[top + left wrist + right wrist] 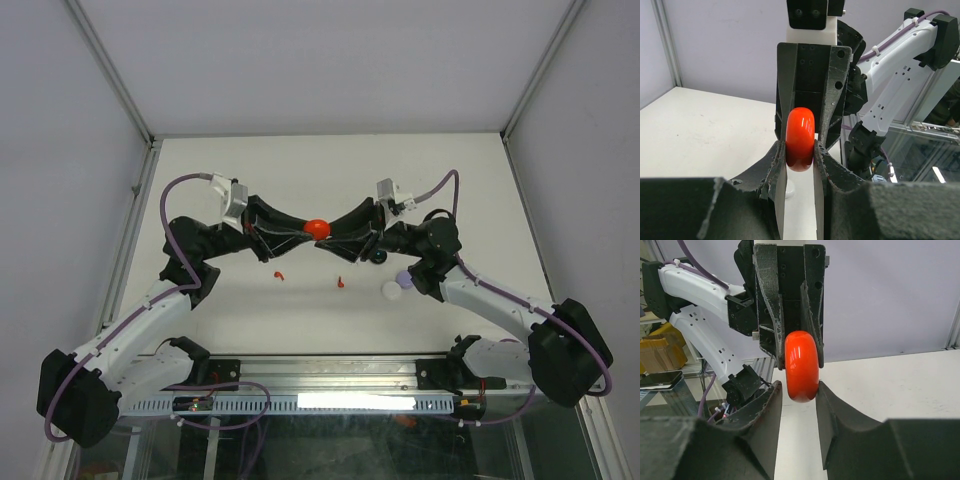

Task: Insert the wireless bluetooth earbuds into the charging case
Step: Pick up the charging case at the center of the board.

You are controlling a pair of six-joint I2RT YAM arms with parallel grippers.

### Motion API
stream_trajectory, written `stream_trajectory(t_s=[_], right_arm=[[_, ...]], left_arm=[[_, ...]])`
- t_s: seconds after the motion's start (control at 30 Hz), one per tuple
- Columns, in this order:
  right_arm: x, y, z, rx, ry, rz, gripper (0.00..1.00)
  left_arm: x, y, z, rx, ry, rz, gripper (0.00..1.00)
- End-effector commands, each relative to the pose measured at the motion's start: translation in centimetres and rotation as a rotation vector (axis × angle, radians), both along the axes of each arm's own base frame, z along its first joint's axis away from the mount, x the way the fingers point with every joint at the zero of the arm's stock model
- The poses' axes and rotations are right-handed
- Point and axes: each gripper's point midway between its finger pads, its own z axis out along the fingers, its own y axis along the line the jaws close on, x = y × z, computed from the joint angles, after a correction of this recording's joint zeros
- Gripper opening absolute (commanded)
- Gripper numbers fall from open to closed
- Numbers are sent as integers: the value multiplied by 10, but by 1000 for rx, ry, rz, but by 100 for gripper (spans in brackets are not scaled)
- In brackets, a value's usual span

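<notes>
Left side: the left pincer (800, 149) is clamped hard on the red case (800, 139). Both fingers press its flat faces, and the lower half of the case is pinched between them in its own wrist view.

Right side: the right pincer (799, 387) faces it from the opposite direction, with a finger on each side of that same case. One finger looks to be touching. The other shows a thin sliver of gap, so I cannot tell whether this one really grips.

In the air: the red case stands on edge, glossy and round, clear of the tabletop (300, 170). It sits exactly where the two pincers meet tip to tip.

Arms: both are stretched in toward the middle, nose to nose, making a shallow V in the overhead view.

Loose on the tabletop: there are the red earbuds (279, 274), two tiny pieces lying nearer the arm bases than the pincers. One is on the left pincer's side. The other (341, 283) is almost straight back from the meeting point, a touch toward the right pincer's side. They lie apart from each other, and neither pincer touches them.

Right pincer's side: a white round case (390, 290) sits on the tabletop close beside the right arm. A lilac round case (404, 277) is just beside it, partly tucked against that arm.
</notes>
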Motion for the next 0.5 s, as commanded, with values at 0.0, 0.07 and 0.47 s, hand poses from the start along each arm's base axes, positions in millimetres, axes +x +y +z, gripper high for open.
stream_trajectory(t_s=[0.0,0.07,0.47], right_arm=[[-11,-1,36,74,-89,38,34],[-13,-1,38,75,-89,48,33],[-16,1,40,77,-80,68,34]], left_arm=[[-7,1,9,-21,-62,-10,0],[-7,1,8,-19,-62,-10,0],[-5,-2,2,0,-68,1,0]])
